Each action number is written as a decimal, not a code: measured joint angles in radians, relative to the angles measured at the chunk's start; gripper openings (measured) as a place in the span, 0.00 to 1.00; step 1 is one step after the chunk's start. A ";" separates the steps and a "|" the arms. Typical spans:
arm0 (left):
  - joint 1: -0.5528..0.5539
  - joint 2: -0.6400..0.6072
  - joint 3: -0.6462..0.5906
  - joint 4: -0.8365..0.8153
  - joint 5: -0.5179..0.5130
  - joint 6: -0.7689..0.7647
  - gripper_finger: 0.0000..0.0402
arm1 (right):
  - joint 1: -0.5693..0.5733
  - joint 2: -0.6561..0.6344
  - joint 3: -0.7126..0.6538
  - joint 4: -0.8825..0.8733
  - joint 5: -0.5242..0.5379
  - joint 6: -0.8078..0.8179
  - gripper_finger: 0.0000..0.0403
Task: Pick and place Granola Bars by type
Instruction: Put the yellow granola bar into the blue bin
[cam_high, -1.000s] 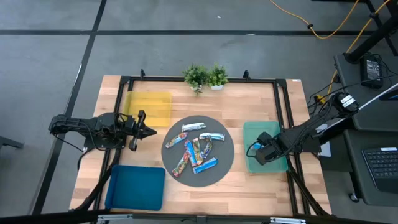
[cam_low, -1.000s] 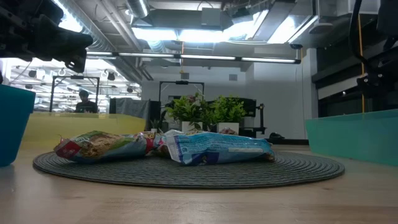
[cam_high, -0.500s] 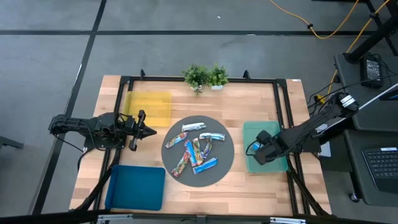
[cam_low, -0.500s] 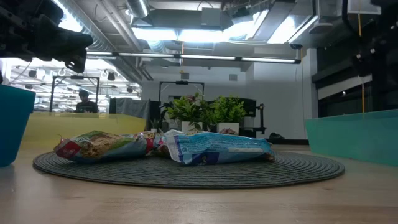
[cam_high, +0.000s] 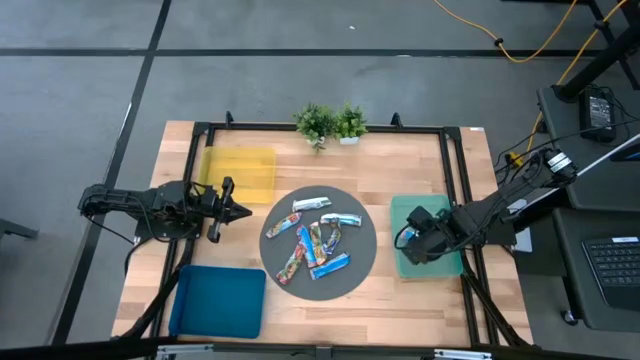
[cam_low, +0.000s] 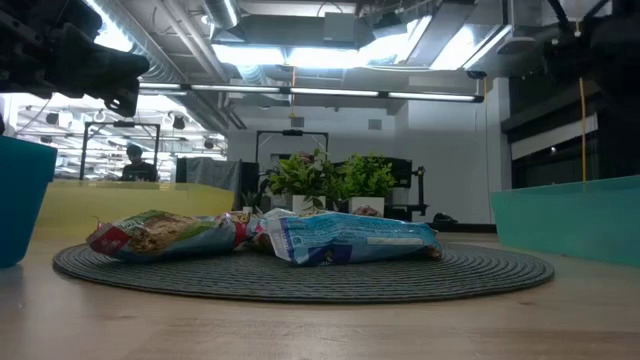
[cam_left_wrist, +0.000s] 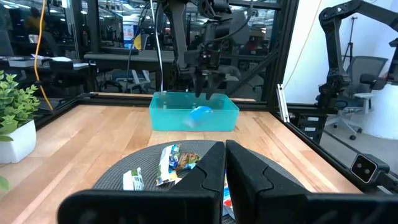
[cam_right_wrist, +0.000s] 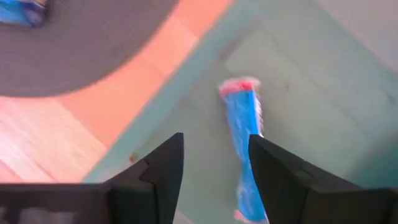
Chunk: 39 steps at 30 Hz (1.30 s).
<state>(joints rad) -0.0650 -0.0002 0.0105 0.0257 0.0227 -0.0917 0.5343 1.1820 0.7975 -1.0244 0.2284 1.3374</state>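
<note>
Several granola bars (cam_high: 316, 240) in blue, silver and multicoloured wrappers lie on a round grey mat (cam_high: 350, 275) at mid-table. One blue bar (cam_right_wrist: 244, 143) lies flat on the floor of the teal bin (cam_high: 398, 206) at the table's right. My right gripper (cam_right_wrist: 216, 140) hangs open above that bin, pointing steeply down, with the blue bar below it beside one finger and clear of both. My left gripper (cam_high: 245, 211) is shut, level, at the mat's left side, and holds nothing.
A yellow bin (cam_high: 240, 172) stands at the far left and a dark blue bin (cam_high: 218, 300) at the near left. Two small potted plants (cam_high: 330, 123) stand at the far edge. A black frame (cam_high: 455, 180) runs around the table.
My right gripper has risen above the teal bin and shifted slightly toward the mat. The bars on the mat have stayed where they were.
</note>
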 joint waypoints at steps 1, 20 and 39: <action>0.000 0.000 0.000 0.000 0.000 0.000 0.02 | 0.000 0.000 0.000 0.016 0.014 -0.010 0.45; 0.000 0.000 0.000 0.000 0.000 0.000 0.02 | -0.087 0.074 0.162 0.125 0.117 -0.405 0.44; 0.000 0.000 0.000 0.000 0.000 0.000 0.02 | -0.293 0.550 0.546 0.221 0.145 -1.302 0.44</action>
<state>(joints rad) -0.0650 -0.0002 0.0105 0.0257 0.0227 -0.0917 0.2415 1.7324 1.3439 -0.8030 0.3733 0.0355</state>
